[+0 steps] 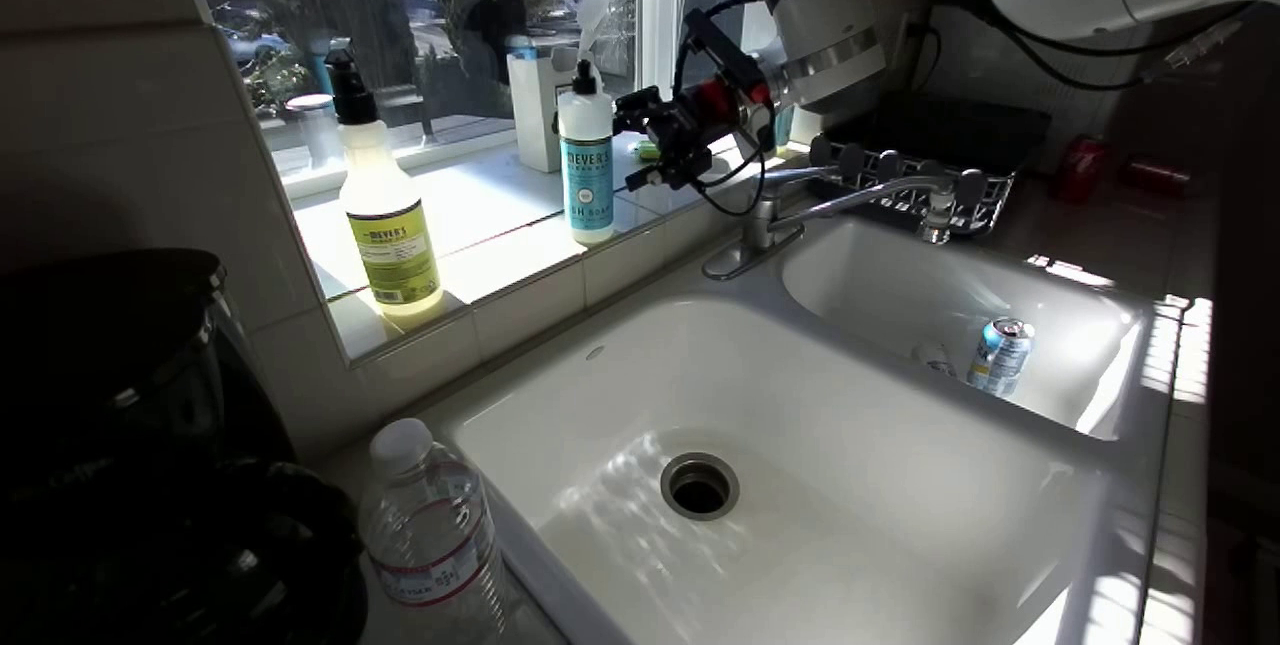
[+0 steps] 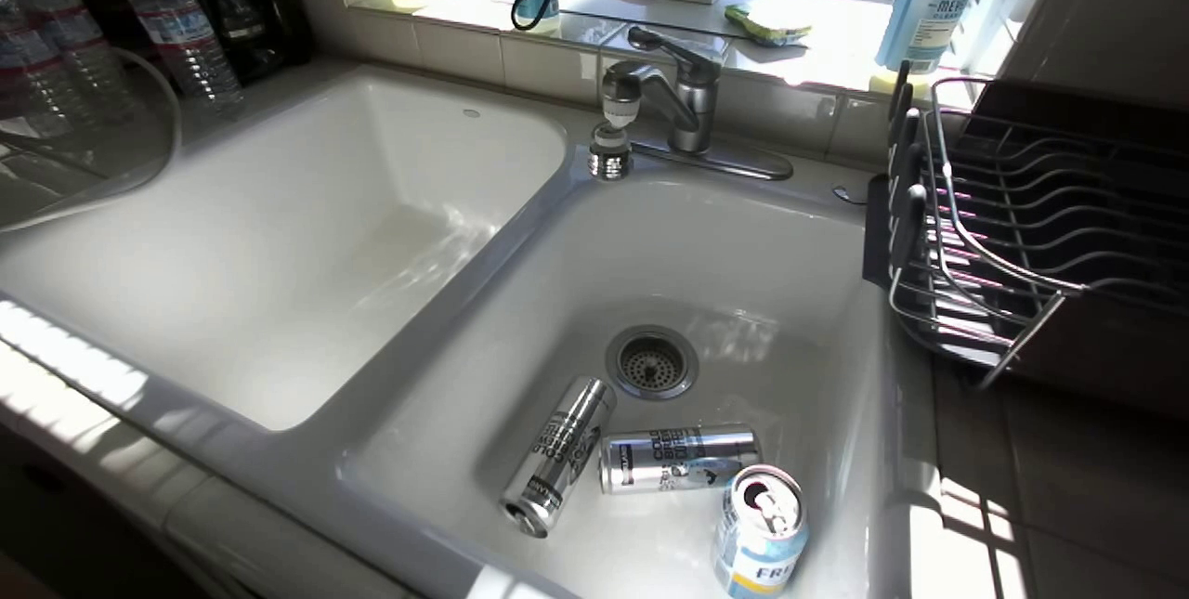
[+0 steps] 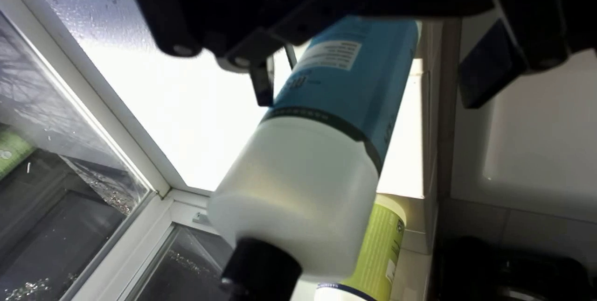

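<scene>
Nearest me, a clear water bottle (image 1: 430, 540) stood beside the large sink basin (image 1: 850, 525), which offered open room. Beyond, a green-labelled Meyer's bottle (image 1: 393, 240) occupied the windowsill (image 1: 500, 260). Farther along, the blue-labelled Meyer's dish soap bottle (image 1: 587, 175) stood upright close to the sill's front edge — approach apparently made, grip not yet taken. The gripper (image 3: 368, 99) was spread wide, that bottle lying between its jaws — contact could not be confirmed. The faucet (image 1: 762, 230) and a white box (image 1: 533, 115) narrowed clearance.
</scene>
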Robot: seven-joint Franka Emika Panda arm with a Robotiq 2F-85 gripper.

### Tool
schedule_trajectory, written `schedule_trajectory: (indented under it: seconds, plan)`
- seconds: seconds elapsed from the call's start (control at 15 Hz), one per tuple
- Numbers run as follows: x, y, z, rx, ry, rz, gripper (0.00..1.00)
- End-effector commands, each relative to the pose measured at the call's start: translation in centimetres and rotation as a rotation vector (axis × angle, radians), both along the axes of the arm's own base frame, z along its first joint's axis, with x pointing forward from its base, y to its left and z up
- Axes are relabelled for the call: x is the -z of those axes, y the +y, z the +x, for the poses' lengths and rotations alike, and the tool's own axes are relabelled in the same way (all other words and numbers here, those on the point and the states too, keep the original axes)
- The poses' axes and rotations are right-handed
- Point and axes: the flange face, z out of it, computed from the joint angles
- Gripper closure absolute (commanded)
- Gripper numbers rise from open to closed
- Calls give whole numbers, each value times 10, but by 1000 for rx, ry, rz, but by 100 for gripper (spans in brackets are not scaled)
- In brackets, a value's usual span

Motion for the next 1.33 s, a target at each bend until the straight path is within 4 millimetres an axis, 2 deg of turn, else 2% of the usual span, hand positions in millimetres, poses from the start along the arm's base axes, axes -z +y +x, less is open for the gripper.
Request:
schedule_trajectory:
  seconds: [0.0,0.67,1.27]
  plan:
    - [5,1,14,-22,24,76,0]
    - [21,0,37,-25,54,143,0]
    - [28,3,47,-69,83,226,0]
